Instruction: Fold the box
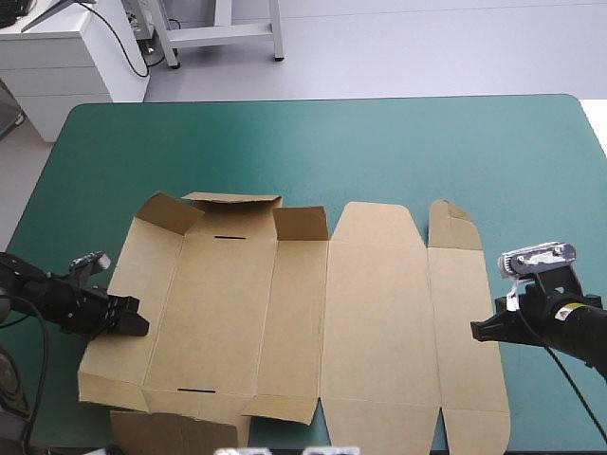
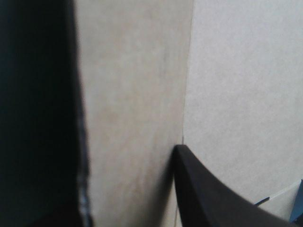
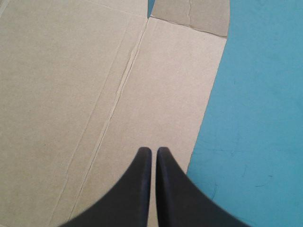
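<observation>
The brown box (image 1: 360, 313) lies as a flat cut sheet across the near half of the teal-green table, with the small flaps (image 1: 232, 201) at its far left corner slightly raised. My left gripper (image 1: 136, 322) is at the sheet's left panel. In the left wrist view one black finger (image 2: 203, 194) rests on the board (image 2: 132, 94) by a crease, and the panel hides the other side. My right gripper (image 1: 477, 331) is shut, its tips (image 3: 151, 150) over the narrow right strip (image 3: 165, 85) close to its outer edge, holding nothing.
Bare teal-green cover (image 1: 332, 142) fills the far half of the table and the strip right of the box (image 3: 265, 118). Another piece of brown board (image 1: 171, 432) shows at the near edge under the box's left corner.
</observation>
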### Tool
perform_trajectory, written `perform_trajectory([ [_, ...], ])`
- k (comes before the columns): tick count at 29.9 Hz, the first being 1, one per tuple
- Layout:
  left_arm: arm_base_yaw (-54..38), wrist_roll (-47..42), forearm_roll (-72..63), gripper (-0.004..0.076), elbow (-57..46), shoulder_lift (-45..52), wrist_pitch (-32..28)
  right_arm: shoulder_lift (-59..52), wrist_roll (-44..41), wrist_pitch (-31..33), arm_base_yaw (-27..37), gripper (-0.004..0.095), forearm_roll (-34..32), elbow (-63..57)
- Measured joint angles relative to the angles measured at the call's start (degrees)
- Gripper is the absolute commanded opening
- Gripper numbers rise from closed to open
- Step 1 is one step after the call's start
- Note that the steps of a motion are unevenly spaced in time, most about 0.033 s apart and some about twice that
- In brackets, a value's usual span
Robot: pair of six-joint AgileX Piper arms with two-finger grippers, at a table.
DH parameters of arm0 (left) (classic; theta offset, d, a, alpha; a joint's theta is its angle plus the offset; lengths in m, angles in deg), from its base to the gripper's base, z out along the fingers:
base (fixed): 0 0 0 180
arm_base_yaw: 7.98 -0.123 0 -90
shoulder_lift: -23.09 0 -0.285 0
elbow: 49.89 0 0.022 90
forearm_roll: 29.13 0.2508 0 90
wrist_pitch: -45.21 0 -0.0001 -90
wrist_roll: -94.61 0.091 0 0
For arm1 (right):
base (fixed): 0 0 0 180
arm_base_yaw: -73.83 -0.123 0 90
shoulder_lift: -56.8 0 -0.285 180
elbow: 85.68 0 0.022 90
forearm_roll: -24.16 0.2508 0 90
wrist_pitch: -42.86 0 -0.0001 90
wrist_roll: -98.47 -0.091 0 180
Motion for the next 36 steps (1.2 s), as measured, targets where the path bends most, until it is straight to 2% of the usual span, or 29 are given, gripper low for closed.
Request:
perform_trajectory([
  [3, 0.00, -0.24, 0.04, -0.0006, 0.72, -0.33, 0.76, 0.00, 0.20, 0.60, 0.00, 0.0020, 0.00, 0.00],
  [9, 0.14, 0.03, -1.10, -0.0008, 1.64, -0.39, 2.81, 0.00, 0.33, 0.83, 0.00, 0.0020, 0.00, 0.00],
  [15, 2.10, 0.70, 0.48, -0.0008, 6.09, -0.67, 1.68, 0.00, 0.40, 0.83, 0.00, 0.0020, 0.00, 0.00],
  [19, 5.87, 2.58, 1.50, -0.0008, 12.42, -0.85, 1.15, 0.00, 0.40, 0.83, 0.00, 0.0020, 0.00, 0.00],
  [23, 13.39, 5.39, 2.50, -0.0008, 21.56, -1.16, 0.50, 0.00, 0.40, 0.83, 0.00, 0.0020, 0.00, 0.00],
  [26, 19.94, 5.92, 5.15, -0.0008, 27.61, -1.23, -2.79, 0.00, 0.40, 0.83, 0.00, 0.0020, 0.05, 0.00],
  [30, 28.73, 6.27, 12.29, -0.0008, 33.70, -1.28, -10.08, 0.00, 0.40, 0.87, 0.00, 0.0020, 0.99, 0.00],
  [36, 40.86, 7.13, 25.60, -0.0008, 36.82, -1.34, -21.03, 0.00, 0.40, 0.89, 0.00, 0.0020, 1.52, 0.00],
])
